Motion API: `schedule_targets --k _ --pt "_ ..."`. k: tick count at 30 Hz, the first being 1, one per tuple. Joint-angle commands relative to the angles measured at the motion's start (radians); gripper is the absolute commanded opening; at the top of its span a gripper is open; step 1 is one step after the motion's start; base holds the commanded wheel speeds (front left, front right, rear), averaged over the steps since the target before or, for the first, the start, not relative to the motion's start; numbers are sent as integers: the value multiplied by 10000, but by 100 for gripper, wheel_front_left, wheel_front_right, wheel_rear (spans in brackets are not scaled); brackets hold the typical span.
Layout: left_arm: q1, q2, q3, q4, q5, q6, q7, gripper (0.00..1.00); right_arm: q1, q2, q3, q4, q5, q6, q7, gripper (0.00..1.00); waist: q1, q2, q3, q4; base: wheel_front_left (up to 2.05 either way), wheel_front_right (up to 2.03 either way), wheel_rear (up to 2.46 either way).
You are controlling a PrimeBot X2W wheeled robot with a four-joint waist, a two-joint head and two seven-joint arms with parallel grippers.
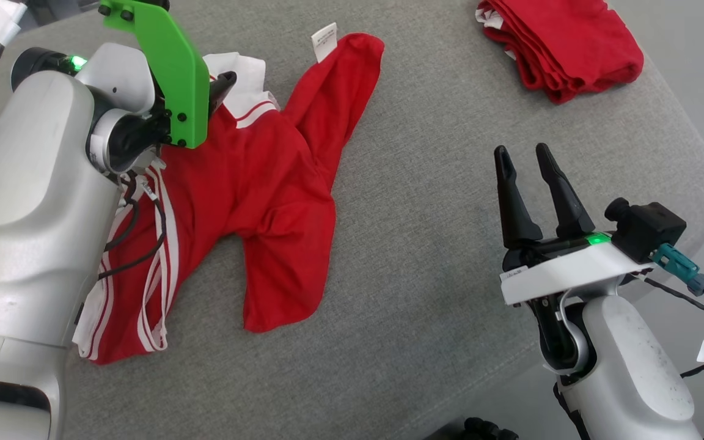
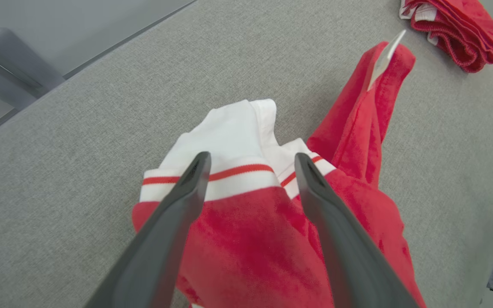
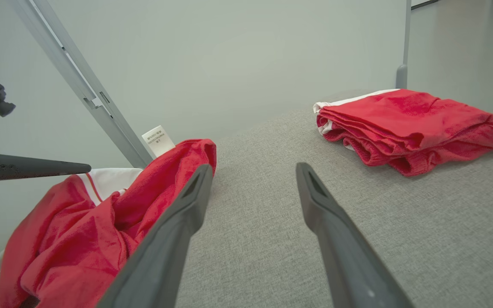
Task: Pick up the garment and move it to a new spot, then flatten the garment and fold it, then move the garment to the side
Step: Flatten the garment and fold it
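**A:** Entry: where is the garment lying, and what are the jaws doing?

**B:** The red garment (image 1: pixel 254 201) is lying crumpled on the left part of the grey padded surface (image 1: pixel 425 256). Its white striped band (image 2: pixel 229 141) is bunching at the far end, and one red tail with a white label (image 1: pixel 324 41) is trailing away. The left gripper (image 2: pixel 251 158) is hovering over that band with its fingers spread wide and nothing between them. I cannot tell whether the tips are touching cloth. The right gripper (image 1: pixel 522 150) is standing well apart over bare surface, likewise spread and empty.

**A:** Why that arrangement?

**B:** My judgement: the left is lining up on the band because the bunched edge is offering a firm pinch. The right is holding clear to avoid crowding the lift.

**A:** Room for moving?

**B:** Bare grey is opening up between the garment and the right gripper, which is looking like the best new spot. A folded red pile (image 1: pixel 563 46) is occupying the far right corner. The surface's rounded edge is running just beyond the right gripper, so I am noting that the placement should be landing inboard.
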Motion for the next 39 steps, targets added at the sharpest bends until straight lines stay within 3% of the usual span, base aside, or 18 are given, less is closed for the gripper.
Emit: schedule_targets --k 1,11,12,13,14,15,22,28,32,39 --pt "-150 -8 9 182 -51 -30 -14 100 -117 12 37 -14 8 4 -43 100 0 0 298 -290 0 0 0" --pt "-445 194 -626 1613 502 -19 -80 100 -270 10 82 -31 51 4 -42 100 0 0 453 -226 0 0 0" --pt "-476 170 -657 1689 482 -20 -115 93 -275 11 73 -28 26 4 -42 100 0 0 442 -196 0 0 0" --pt "-549 138 -651 1723 419 -22 -229 49 -264 10 57 -16 -5 4 -44 100 0 0 417 -149 0 0 0" --pt "-605 103 -653 1732 369 -23 -320 15 -249 9 41 -4 -37 4 -42 100 0 0 388 -107 0 0 0" --pt "-630 58 -672 1747 267 -24 -381 0 -228 9 36 13 -71 4 -42 100 0 0 339 -51 0 0 0" --pt "-599 -159 -917 1207 -674 -28 -837 0 -37 6 -134 158 -468 4 -42 100 0 0 -277 568 0 0 0" --pt "-32 6 -1160 -114 -1950 -29 -1212 0 293 -58 -318 352 -946 4 -43 100 0 0 -1076 1611 0 0 0" --pt "646 506 -1281 -1416 -2822 -29 -1316 0 576 -227 -280 533 -1081 4 -38 100 0 0 -1617 2423 0 0 0" --pt "2520 1955 -1049 -3797 -3897 -30 -1405 0 1093 -543 -275 838 -1095 4 -37 100 0 0 -2463 3871 0 0 0"
